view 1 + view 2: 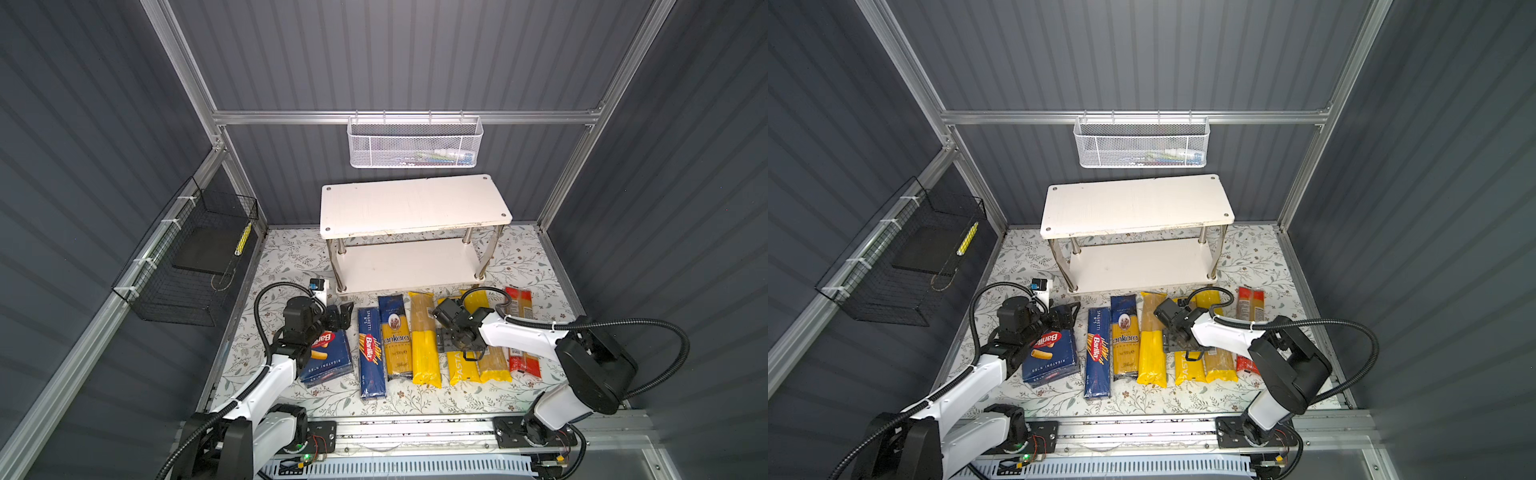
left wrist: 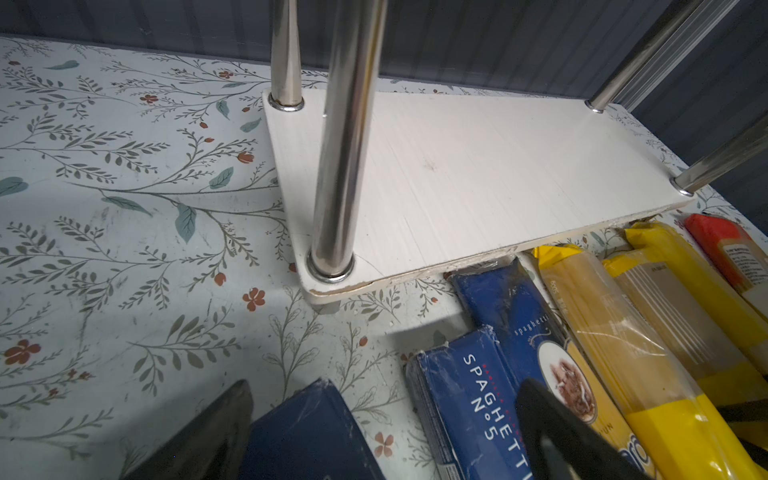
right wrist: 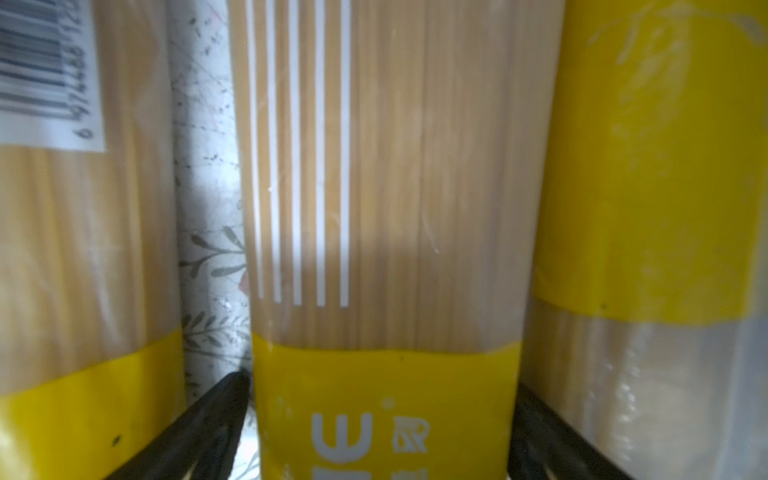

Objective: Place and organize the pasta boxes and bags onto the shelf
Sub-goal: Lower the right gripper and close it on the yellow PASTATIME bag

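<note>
The white two-tier shelf [image 1: 415, 203] [image 1: 1138, 203] stands at the back, both tiers bare; its lower tier [image 2: 478, 166] shows in the left wrist view. In front lie, left to right, the rigatoni box [image 1: 330, 361], the spaghetti box [image 1: 371, 357], the ankara bag [image 1: 395, 340], a yellow bag [image 1: 424, 340], the PASTATIME bag [image 1: 461, 370], another yellow bag [image 1: 492, 361] and the red bag [image 1: 518, 303]. My left gripper [image 1: 344, 312] [image 2: 386, 390] is open over the rigatoni box's far corner [image 2: 307, 436]. My right gripper [image 1: 459, 347] [image 3: 380, 382] is open, fingers astride the PASTATIME bag [image 3: 384, 249].
A white mesh basket [image 1: 415, 145] hangs on the back rail above the shelf. A black wire basket [image 1: 187, 266] hangs on the left wall. My left wrist's small white and blue camera is by the shelf's left front leg. The arms' rail [image 1: 415, 432] runs along the front.
</note>
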{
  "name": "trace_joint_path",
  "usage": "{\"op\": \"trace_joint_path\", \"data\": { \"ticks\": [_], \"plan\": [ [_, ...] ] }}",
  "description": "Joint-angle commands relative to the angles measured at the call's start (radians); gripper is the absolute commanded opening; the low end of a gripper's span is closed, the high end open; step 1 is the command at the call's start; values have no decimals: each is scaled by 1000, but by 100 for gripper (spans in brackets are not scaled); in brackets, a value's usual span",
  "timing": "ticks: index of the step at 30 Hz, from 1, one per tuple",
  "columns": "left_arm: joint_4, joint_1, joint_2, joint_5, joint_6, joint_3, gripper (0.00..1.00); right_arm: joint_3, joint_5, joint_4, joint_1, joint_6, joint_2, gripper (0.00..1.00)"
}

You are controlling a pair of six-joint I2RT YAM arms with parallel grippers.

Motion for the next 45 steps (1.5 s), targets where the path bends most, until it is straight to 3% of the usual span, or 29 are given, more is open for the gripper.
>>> {"op": "trace_joint_path", "data": {
  "ticks": [1, 15, 31, 45],
  "plan": [
    [-10, 2, -4, 15, 20, 13, 100, -24, 19, 1, 3, 5, 40, 91],
    [-14, 2, 20, 15, 22, 27, 99, -15, 32, -58, 4, 5, 87, 66],
    [-14, 2, 6, -2, 16, 18, 100, -99, 29, 24, 4, 7, -15, 39],
    [-14, 1, 9, -2, 15, 21, 100, -135, 8, 83, 3, 31, -169, 23]
  ]
}}
